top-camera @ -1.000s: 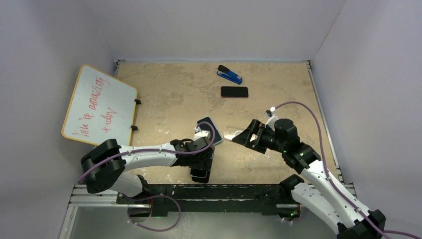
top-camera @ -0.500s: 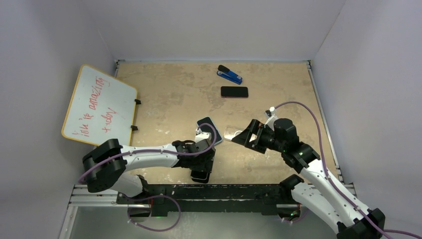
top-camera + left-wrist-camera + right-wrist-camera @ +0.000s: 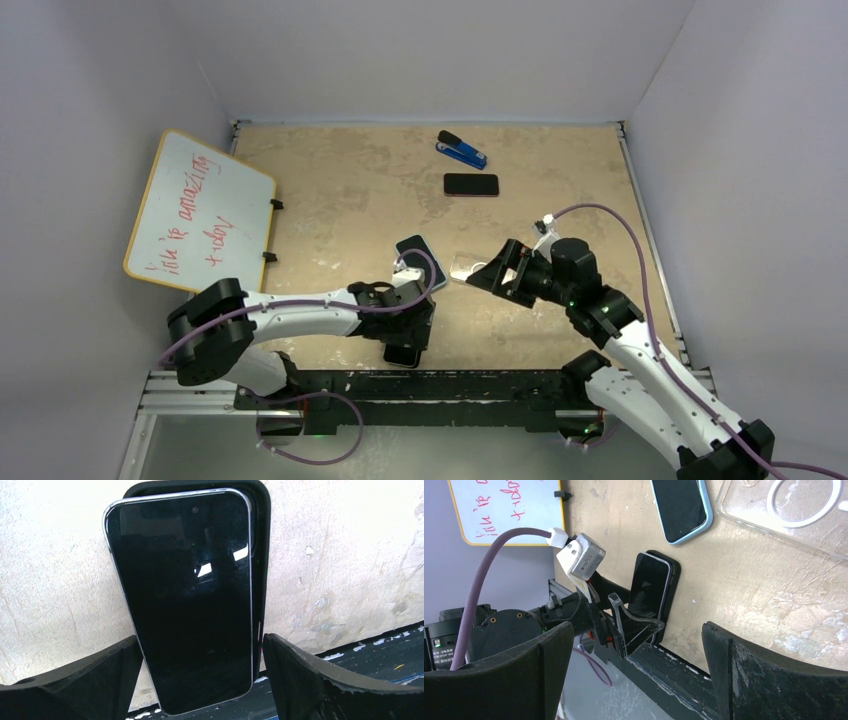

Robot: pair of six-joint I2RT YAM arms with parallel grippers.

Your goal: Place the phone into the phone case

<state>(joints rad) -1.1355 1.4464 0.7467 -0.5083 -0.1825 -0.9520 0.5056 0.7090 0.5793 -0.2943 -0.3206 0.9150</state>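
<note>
Straddling the near end of the phone (image 3: pixel 185 595), the left end effector (image 3: pixel 200 647) stands released, fingers (image 3: pixel 80 680) spread to either side with nothing clamped; I cannot tell whether they touch its edges. The phone's long axis runs straight away from this end effector. It lies skewed on the black phone case (image 3: pixel 261 555), apparently not seated. The right end effector (image 3: pixel 487 274) hangs released and empty, well apart over the counter (image 3: pixel 350 555), so the left arm is nearer.
</note>
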